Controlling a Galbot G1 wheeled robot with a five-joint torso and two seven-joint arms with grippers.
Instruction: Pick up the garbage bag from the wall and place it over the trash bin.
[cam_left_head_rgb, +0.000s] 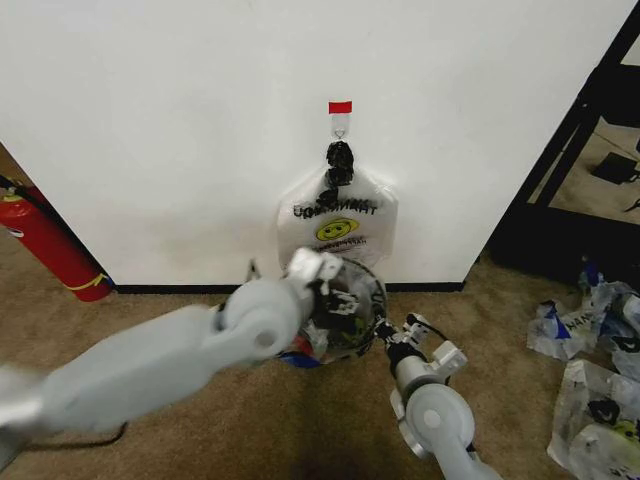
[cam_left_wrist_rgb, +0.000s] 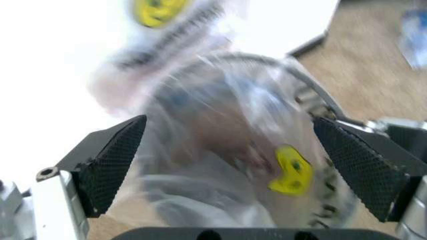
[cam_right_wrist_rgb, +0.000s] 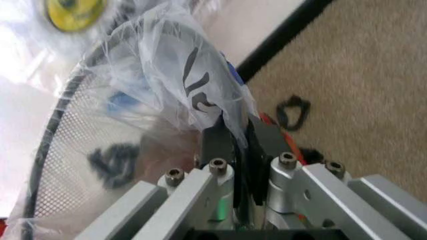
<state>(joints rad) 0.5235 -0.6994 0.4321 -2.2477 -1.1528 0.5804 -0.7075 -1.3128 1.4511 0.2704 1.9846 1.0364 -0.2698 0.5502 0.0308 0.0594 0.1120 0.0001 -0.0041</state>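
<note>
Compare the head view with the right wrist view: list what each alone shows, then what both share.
Head view alone: the red-topped hook on the plain white wall, the red fire extinguisher, the left end effector over the bin, and loose bags on the carpet at the right.

Right wrist view alone: the right end effector up close, its fingers pinched on the thin see-through garbage bag at the rim.

Both: the black mesh trash bin draped with that bag, the translucent white smiley bag, and the black baseboard.

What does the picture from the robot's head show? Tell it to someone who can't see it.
Both robot arms reach to a black mesh trash bin draped with a see-through garbage bag, below a white smiley bag hanging on the wall. A red fire extinguisher stands left.
</note>
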